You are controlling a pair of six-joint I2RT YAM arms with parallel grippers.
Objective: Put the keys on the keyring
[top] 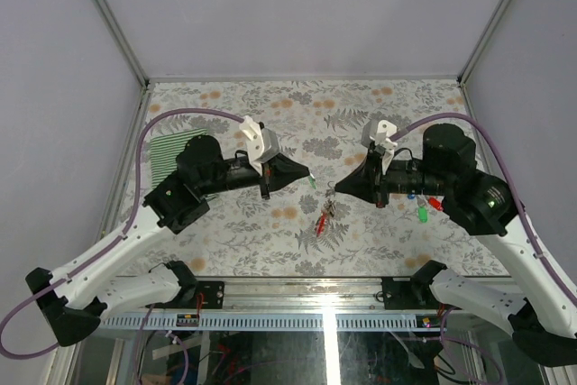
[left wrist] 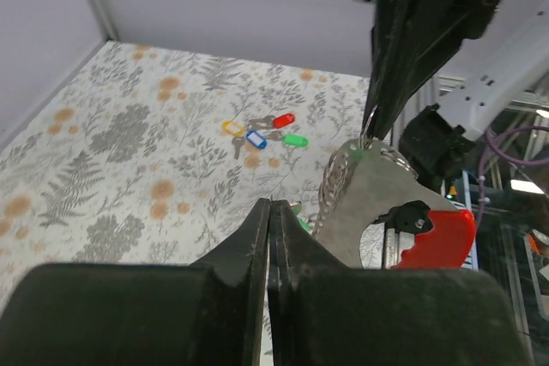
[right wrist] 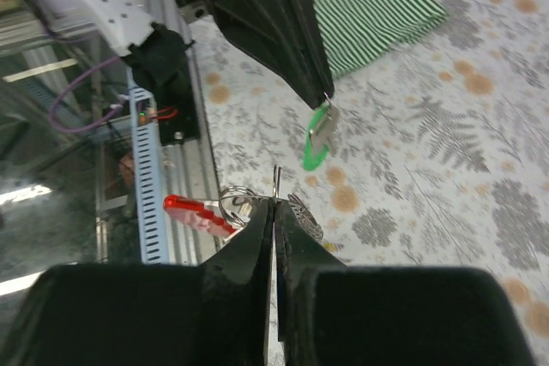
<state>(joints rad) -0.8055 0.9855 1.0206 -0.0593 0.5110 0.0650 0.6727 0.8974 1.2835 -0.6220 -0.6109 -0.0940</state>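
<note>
At left claw's [top: 309, 177] tip, green key [right wrist: 316, 140]

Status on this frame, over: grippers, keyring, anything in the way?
Left gripper shut on green key. Right gripper shut on keyring. Key apart from ring, not yet threaded. Other keys lie loose, well clear; nothing between.

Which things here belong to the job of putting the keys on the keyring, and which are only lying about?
For the job:
- green key, held by the left gripper
- keyring, held by the right gripper
- loose coloured keys

Lying about:
- green striped cloth
</note>
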